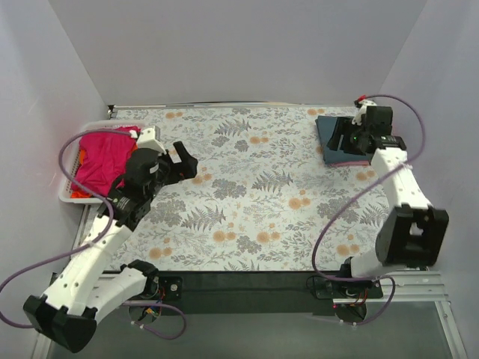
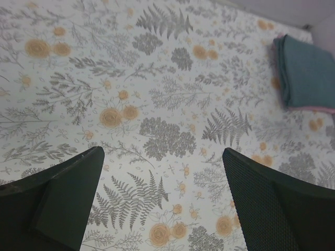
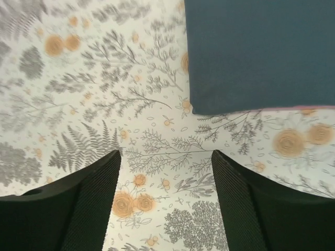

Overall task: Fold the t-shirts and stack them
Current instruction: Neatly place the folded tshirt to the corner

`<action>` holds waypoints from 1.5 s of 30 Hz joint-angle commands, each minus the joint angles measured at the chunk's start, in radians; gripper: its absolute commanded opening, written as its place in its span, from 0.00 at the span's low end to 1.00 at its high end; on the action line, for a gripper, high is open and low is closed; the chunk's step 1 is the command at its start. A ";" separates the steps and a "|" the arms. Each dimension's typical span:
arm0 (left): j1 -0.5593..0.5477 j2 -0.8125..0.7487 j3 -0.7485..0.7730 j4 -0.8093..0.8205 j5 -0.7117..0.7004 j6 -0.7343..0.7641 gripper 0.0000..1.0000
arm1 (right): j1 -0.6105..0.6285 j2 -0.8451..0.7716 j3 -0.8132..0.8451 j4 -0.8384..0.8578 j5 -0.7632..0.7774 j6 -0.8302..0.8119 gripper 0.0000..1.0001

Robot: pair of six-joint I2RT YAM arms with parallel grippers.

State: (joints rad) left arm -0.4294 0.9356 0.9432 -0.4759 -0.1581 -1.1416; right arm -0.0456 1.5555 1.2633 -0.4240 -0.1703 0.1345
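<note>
A folded slate blue-grey t-shirt point(image 1: 327, 127) lies at the table's far right on top of a light pink t-shirt point(image 1: 352, 161), of which only an edge shows. My right gripper point(image 1: 346, 139) hovers over this stack. In the right wrist view its jaws point(image 3: 166, 154) stand open over bare cloth, just off the blue-grey t-shirt point(image 3: 261, 52). A magenta t-shirt point(image 1: 105, 153) lies crumpled in the white basket point(image 1: 69, 168), with a bit of orange-red t-shirt point(image 1: 78, 194) under it. My left gripper point(image 1: 183, 161) is open and empty beside the basket point(image 2: 162, 152).
The floral tablecloth point(image 1: 254, 194) covers the table. Grey walls close in the back and both sides. The left wrist view shows the folded stack point(image 2: 309, 73) far off at the upper right.
</note>
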 commanded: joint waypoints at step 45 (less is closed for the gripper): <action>-0.003 -0.810 -0.445 0.108 -0.466 0.009 0.98 | 0.196 -1.270 -0.507 0.179 0.338 -0.067 0.98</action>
State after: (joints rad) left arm -0.4294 0.1009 0.5083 -0.3897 -0.6025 -1.1416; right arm 0.1463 0.2699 0.7433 -0.3058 0.1806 0.0750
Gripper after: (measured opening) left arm 0.981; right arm 0.984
